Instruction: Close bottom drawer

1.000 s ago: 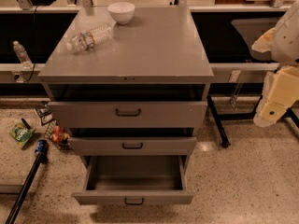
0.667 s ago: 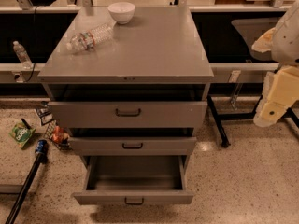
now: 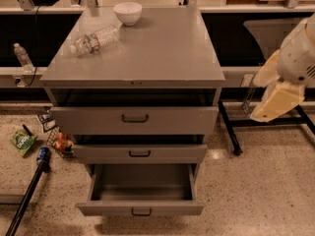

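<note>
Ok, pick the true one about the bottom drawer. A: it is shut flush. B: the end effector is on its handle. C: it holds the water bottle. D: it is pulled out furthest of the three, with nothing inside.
D: the bottom drawer juts out past the middle drawer and its interior is bare; the end effector hangs near the view's right edge, well away from it.

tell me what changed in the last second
The gripper, at the right beside the grey metal cabinet, shifted slightly left toward it, touching nothing. The low grey bottom drawer stays pulled out; the clear plastic bottle and white bowl on top have not moved.
</note>
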Robot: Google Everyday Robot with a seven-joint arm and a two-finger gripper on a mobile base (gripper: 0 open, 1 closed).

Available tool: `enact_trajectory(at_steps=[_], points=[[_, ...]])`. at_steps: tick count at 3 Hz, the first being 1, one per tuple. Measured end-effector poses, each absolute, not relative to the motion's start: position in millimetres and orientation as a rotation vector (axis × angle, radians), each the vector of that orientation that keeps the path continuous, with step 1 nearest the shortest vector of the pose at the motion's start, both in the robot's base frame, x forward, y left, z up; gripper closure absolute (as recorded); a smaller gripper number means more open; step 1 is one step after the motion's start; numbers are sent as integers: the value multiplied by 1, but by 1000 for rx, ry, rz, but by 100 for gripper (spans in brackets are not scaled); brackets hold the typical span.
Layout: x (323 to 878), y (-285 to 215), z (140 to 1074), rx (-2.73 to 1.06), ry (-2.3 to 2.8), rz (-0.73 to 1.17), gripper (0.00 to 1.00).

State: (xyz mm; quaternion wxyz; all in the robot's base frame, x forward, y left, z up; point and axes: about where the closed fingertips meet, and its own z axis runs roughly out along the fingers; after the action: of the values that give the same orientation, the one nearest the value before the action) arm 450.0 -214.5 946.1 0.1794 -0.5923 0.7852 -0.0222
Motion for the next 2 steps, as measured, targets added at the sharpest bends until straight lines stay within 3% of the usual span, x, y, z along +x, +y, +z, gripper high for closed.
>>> enact_trajectory(at_steps=[2], points=[[458, -187, 768, -1678, 2203, 163, 88]])
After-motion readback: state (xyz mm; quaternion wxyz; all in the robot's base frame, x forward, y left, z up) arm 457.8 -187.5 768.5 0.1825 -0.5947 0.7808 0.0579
